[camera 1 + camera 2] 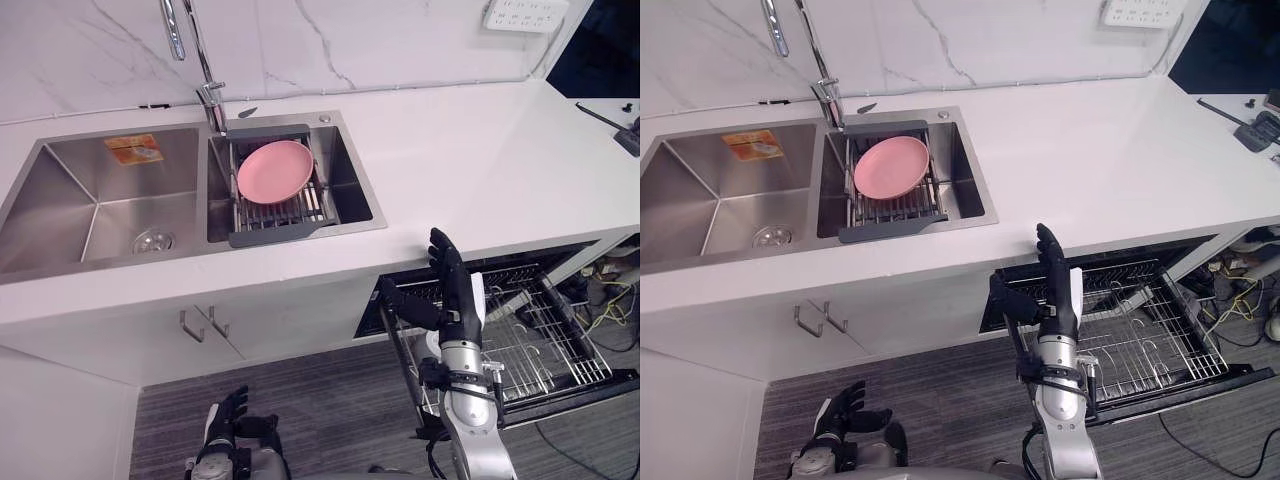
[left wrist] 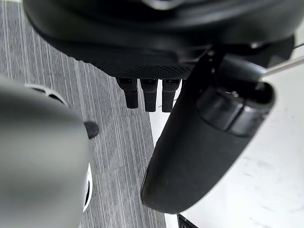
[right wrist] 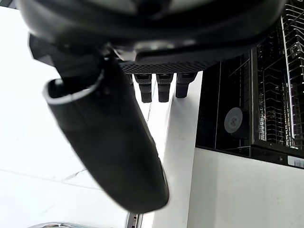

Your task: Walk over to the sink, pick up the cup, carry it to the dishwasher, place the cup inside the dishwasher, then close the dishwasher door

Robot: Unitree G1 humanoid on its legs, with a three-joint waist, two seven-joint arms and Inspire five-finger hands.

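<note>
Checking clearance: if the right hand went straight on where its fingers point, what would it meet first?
Probably the white countertop, at its front edge above the open dishwasher; the right hand aims its straight fingers there, though depth is unclear.

No text can be read: the orange sticker (image 1: pixel 133 149) on the back wall of the sink (image 1: pixel 60 200) carries print too small to make out.

The right hand (image 1: pixel 452 285) is black, on a silver-grey forearm (image 1: pixel 478 445) with a dark wrist collar. The left hand (image 1: pixel 226 412) is black too. Its fingers (image 2: pixel 149 92) are blocky and square-tipped, its thumb (image 2: pixel 190 156) smooth and rounded.
</note>
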